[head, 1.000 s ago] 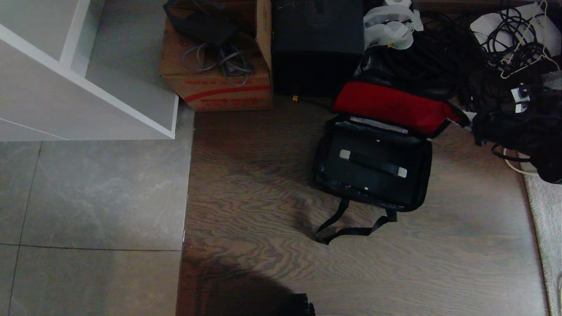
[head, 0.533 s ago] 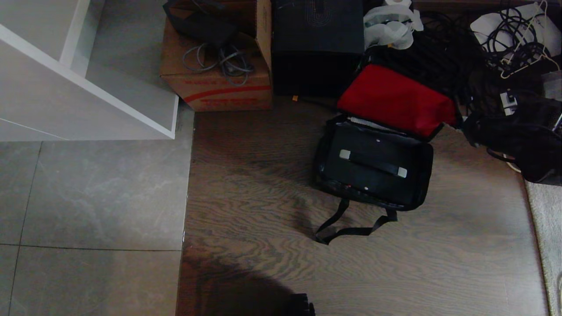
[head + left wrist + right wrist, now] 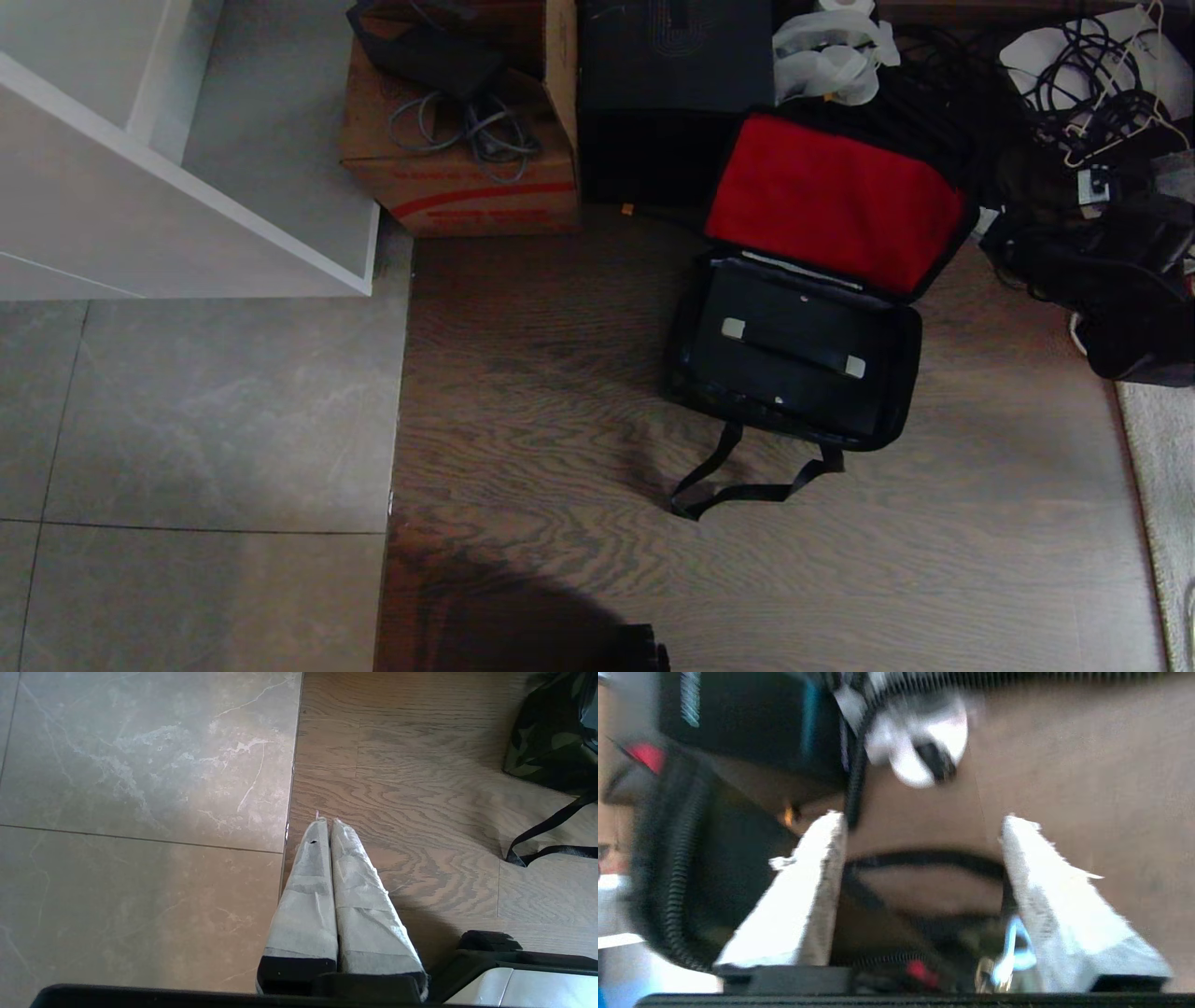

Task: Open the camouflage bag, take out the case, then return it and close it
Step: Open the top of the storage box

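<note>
The camouflage bag [image 3: 686, 350] stands open on the wood floor, its red inner lid panel [image 3: 831, 201] raised and leaning back. Inside lies the case [image 3: 747, 369], black, with its flat handle [image 3: 794, 347] on pale end mounts facing up. The bag's shoulder strap [image 3: 747, 490] trails toward me. My right arm [image 3: 1130, 289] is a dark mass just right of the lid. In the blurred right wrist view my right gripper [image 3: 924, 819] is open with only floor and a black strap between its fingers. My left gripper [image 3: 325, 822] is shut and parked over the floor seam, a bag corner [image 3: 542, 737] off to its side.
A brown cardboard carton [image 3: 457, 177] and a tall plain black box [image 3: 672, 103] stand behind the bag. Tangled cables [image 3: 1074, 84] crowd the far right. A white cabinet [image 3: 187, 187] fills the left, a pale rug [image 3: 1158, 467] the right edge.
The red lid has swung from half lowered to fully raised and leaning back. My right arm beside its corner has shifted slightly. The bag body and case have not moved.
</note>
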Controlling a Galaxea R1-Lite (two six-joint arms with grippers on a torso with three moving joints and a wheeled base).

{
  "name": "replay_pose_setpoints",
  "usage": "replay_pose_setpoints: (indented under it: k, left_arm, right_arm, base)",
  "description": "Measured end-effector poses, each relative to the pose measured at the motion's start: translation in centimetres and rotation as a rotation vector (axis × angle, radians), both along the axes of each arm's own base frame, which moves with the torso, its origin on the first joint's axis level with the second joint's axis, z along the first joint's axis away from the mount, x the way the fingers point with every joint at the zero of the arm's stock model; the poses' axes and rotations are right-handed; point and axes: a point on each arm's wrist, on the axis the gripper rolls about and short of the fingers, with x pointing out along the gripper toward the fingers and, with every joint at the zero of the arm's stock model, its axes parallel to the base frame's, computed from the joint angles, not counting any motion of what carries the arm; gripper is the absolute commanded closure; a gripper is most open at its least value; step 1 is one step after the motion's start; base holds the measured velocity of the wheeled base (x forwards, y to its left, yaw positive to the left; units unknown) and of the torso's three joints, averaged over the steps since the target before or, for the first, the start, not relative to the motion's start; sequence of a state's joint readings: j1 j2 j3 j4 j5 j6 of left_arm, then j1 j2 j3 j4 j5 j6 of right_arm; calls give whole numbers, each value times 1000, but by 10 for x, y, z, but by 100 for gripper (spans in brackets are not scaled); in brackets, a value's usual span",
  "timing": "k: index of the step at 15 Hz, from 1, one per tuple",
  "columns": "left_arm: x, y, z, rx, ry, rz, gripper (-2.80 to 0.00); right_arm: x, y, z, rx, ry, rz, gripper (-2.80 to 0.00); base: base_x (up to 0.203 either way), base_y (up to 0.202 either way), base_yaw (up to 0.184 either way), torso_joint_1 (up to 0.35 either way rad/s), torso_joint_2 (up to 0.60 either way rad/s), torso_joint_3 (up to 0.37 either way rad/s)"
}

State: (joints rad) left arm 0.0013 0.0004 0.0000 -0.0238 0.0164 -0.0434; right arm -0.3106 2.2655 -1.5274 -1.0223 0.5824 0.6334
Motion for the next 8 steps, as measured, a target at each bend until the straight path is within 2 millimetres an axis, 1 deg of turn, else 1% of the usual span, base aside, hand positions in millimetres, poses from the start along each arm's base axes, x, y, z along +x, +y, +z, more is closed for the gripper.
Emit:
replay_pose_setpoints:
  k: [2,4,6,8]
  left_arm:
    - [0,0,0,-1,0,0,0]
    - [0,0,0,-1,0,0,0]
    - [0,0,0,-1,0,0,0]
    - [0,0,0,-1,0,0,0]
  right_arm:
    - [0,1,0,-4,-4,5,-280]
    - [-8,3,0,7,28,12,-280]
    - [-25,6,3,16,63,34,-280]
    - [-49,8,4,13,105,76,-280]
  base:
    - [0,0,0,0,0,0]
    - [0,0,0,0,0,0]
    - [0,0,0,0,0,0]
    - [0,0,0,0,0,0]
